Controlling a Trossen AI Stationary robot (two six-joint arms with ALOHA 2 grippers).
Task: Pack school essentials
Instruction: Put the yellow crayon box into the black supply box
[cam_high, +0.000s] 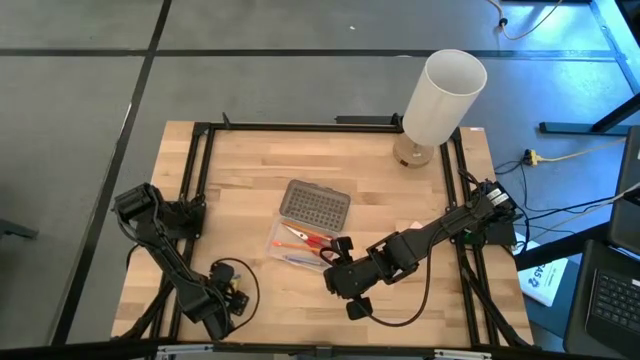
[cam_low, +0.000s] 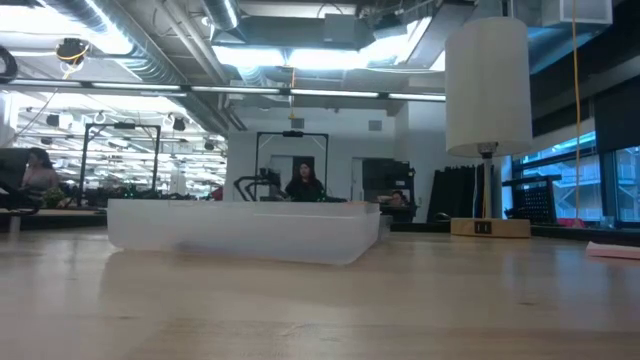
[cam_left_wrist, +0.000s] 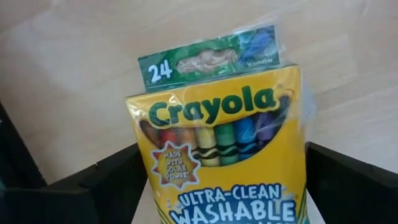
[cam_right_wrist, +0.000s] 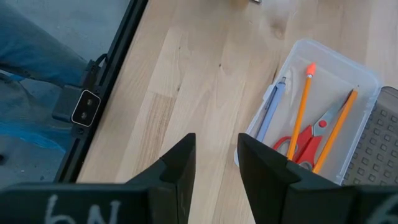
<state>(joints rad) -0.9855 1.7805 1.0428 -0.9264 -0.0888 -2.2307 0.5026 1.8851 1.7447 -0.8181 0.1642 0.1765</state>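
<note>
The green-and-yellow crayon box (cam_left_wrist: 221, 143) fills the left wrist view, standing between my left gripper's dark fingers. In the high view this gripper (cam_high: 226, 292) is near the table's near-left corner. My right gripper (cam_right_wrist: 216, 165) hovers open just off the near right corner of the clear box (cam_right_wrist: 314, 106) and holds nothing. The red-handled scissors (cam_right_wrist: 306, 138), an orange pencil (cam_right_wrist: 302, 102), a second pencil (cam_right_wrist: 336, 135) and the bluish-purple pen (cam_right_wrist: 268, 112) lie inside that box. A small pink block (cam_low: 612, 249) lies flat on the table at the right. My left gripper is closing on the crayon box at its lower part (cam_left_wrist: 155, 196), one finger (cam_left_wrist: 93, 186) at each narrow side. The printed front faces the wrist camera and the green top flap (cam_left_wrist: 211, 59) points away from the gripper. The box still rests on the table.
The grey dotted lid (cam_high: 315, 203) lies beside the clear box (cam_high: 296, 243) on its far side. A tall white cylinder (cam_high: 441, 95) stands on a wooden base at the far right corner. A black frame (cam_high: 200, 170) runs along the table's edges. Bare wood lies between the two grippers.
</note>
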